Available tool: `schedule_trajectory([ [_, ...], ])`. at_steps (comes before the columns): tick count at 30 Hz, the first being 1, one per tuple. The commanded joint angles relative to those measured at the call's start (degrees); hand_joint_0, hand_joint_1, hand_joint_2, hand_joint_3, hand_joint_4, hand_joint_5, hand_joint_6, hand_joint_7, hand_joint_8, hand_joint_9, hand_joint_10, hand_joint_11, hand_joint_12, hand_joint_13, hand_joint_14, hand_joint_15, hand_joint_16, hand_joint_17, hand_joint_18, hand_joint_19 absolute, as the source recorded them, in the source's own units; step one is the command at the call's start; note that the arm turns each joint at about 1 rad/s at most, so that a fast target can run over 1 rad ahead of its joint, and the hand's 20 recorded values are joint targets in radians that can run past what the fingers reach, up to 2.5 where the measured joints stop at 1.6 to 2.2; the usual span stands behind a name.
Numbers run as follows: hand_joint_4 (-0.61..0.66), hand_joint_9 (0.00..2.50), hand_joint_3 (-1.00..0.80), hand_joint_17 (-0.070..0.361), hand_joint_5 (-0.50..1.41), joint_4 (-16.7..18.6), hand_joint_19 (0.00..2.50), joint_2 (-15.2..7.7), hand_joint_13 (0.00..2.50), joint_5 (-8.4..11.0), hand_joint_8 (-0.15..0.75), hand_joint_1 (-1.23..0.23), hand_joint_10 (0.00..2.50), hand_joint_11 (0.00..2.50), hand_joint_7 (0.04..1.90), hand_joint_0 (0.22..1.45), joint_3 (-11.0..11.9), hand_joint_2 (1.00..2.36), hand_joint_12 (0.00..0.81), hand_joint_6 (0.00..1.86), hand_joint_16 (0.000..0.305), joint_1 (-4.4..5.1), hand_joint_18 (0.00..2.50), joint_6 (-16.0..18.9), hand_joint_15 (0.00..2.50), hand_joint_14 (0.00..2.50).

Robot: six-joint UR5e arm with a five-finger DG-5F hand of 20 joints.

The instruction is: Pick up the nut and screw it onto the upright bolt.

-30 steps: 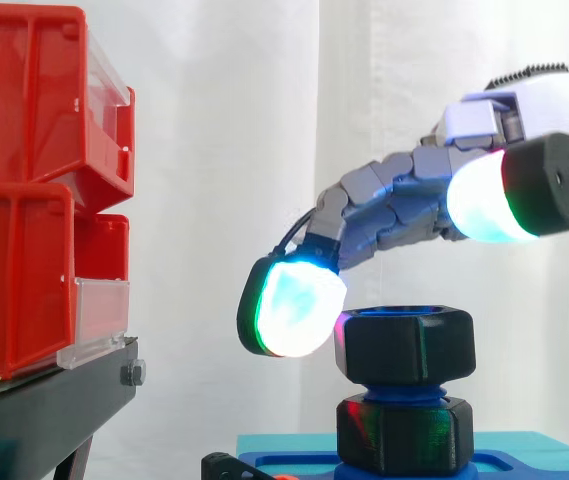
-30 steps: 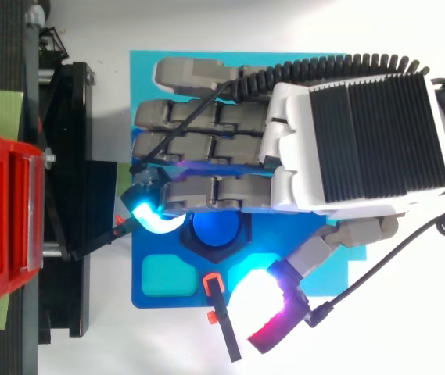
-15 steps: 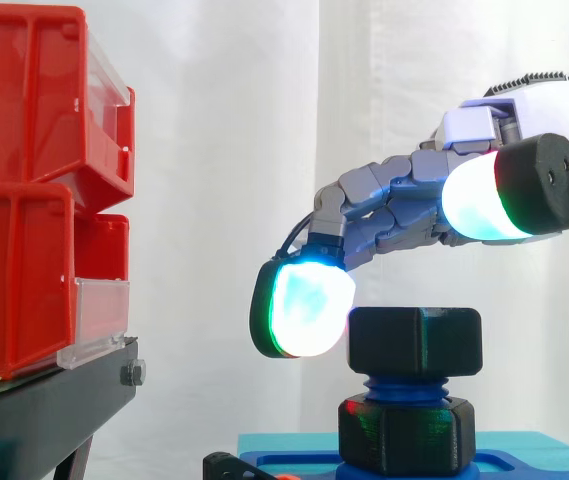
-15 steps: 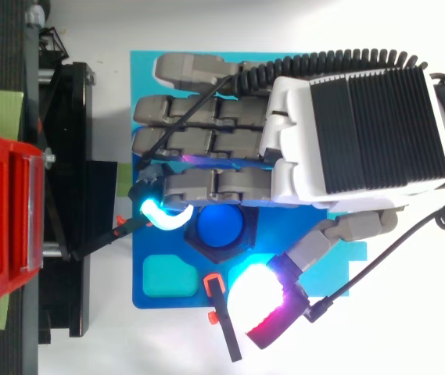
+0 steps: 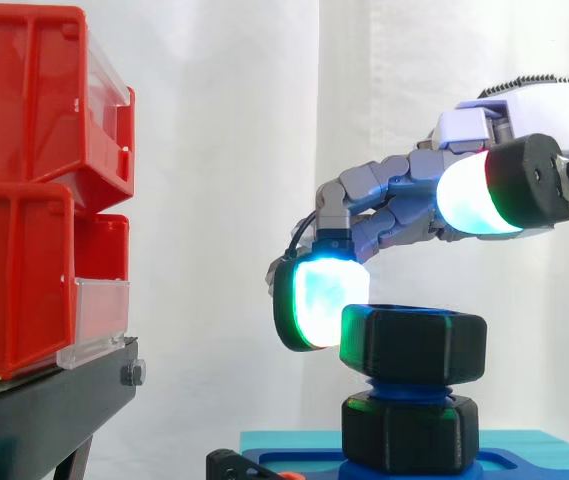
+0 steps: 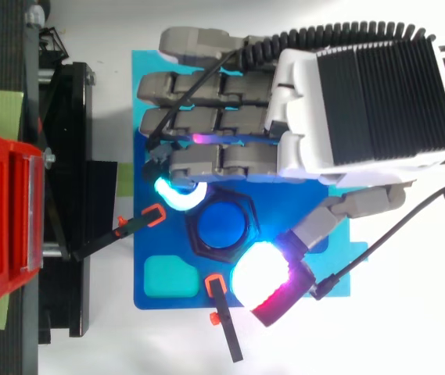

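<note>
A black hexagonal nut (image 5: 413, 345) sits on the threads of the upright blue bolt (image 6: 224, 225), above a second black nut (image 5: 409, 432) at the bolt's foot. My hand (image 6: 363, 94) reaches in from the right and hovers over the bolt. One bent finger's cyan-glowing pad (image 5: 321, 303) rests against the nut's left side. The thumb's white-and-red pad (image 5: 474, 195) stands above and to the right of the nut, off it in the side view. From above, that thumb pad (image 6: 263, 272) lies at the nut's near corner. Nothing is pinched.
The bolt stands in a blue fixture plate (image 6: 159, 258) on a teal mat. Two black clamp levers with orange tips (image 6: 222, 312) (image 6: 132, 226) lie at the plate's edges. Red bins (image 5: 34, 190) on a black stand (image 5: 44, 400) rise to the left.
The fingertip has slid right along the nut's side and the nut has turned on the bolt. From above, the hand has shifted upward and the thumb pad has come closer to the nut.
</note>
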Motion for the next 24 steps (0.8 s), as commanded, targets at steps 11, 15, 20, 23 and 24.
schedule_trajectory([
  [11,0.22,0.56,-0.5,0.081,-0.08,-2.0,0.0,0.0,0.23,-1.34,0.298,-0.22,0.0,0.0,1.28,0.49,1.5,1.0,0.316,0.57,0.036,-1.5,0.0,-0.5,0.0,0.0],
  [15,0.23,0.61,-0.5,0.078,-0.05,-2.1,0.0,0.1,0.27,-1.34,0.297,-0.23,0.0,0.0,1.25,0.49,1.7,1.0,0.314,0.59,0.035,-1.68,0.0,-0.5,0.0,0.0],
  [20,0.22,0.69,-0.5,0.074,-0.03,-3.8,0.0,0.0,0.3,-2.04,0.299,-0.24,0.0,0.0,1.24,0.5,2.8,1.0,0.302,0.59,0.033,-2.12,0.0,-0.5,0.0,0.0],
  [23,0.21,0.73,-0.5,0.071,-0.02,-5.2,0.0,0.0,0.32,-2.3,0.296,-0.24,0.0,0.0,1.25,0.5,3.9,1.0,0.299,0.59,0.032,-2.29,0.0,-0.6,0.0,0.0],
  [24,0.21,0.74,-0.5,0.071,-0.02,-5.6,0.0,0.0,0.32,-2.39,0.299,-0.24,0.0,0.0,1.25,0.5,4.1,1.0,0.299,0.59,0.031,-2.29,0.0,-0.6,0.0,0.0],
])
